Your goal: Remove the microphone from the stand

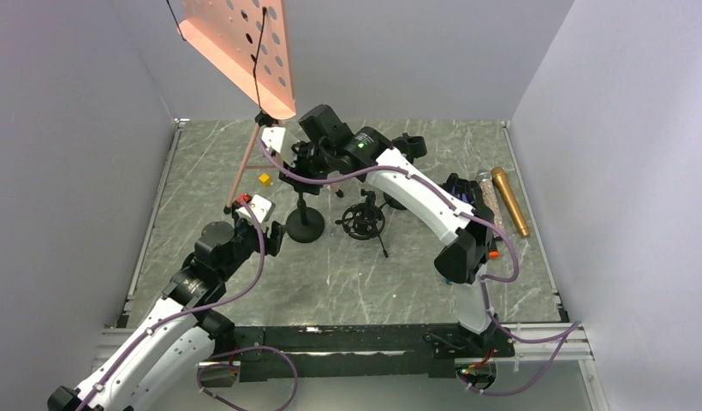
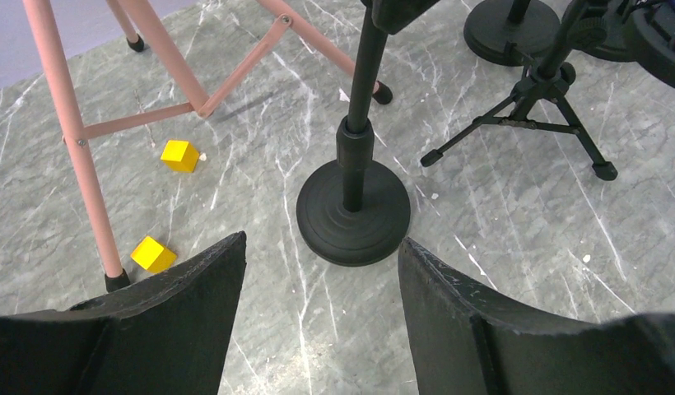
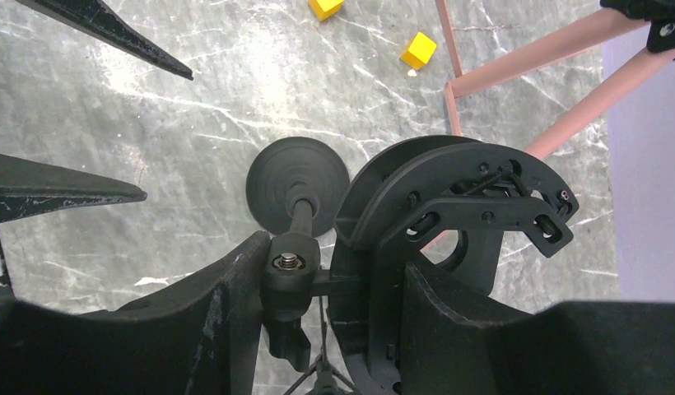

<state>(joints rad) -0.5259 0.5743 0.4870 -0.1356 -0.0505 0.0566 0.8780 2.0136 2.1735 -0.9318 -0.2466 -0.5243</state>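
The black stand [image 1: 306,228] rises on a round base [image 2: 353,214] near the table's middle. At its top sits a black ring-shaped shock mount [image 3: 449,206] on a swivel joint [image 3: 291,276]. My right gripper [image 3: 334,271] is shut on that joint and mount from above, also seen in the top view [image 1: 318,145]. I see no microphone inside the mount. A gold microphone [image 1: 508,201] lies flat by the table's right edge. My left gripper [image 2: 322,247] stands open and empty, raised, just left of the stand's base [image 1: 262,224].
A pink music stand [image 1: 240,47] stands at the back left, its legs [image 2: 71,132] near my left gripper. Yellow cubes [image 2: 179,155] [image 2: 152,253] lie by those legs. A small tripod with a shock mount [image 1: 362,220] and another round base [image 2: 512,29] stand right of the stand.
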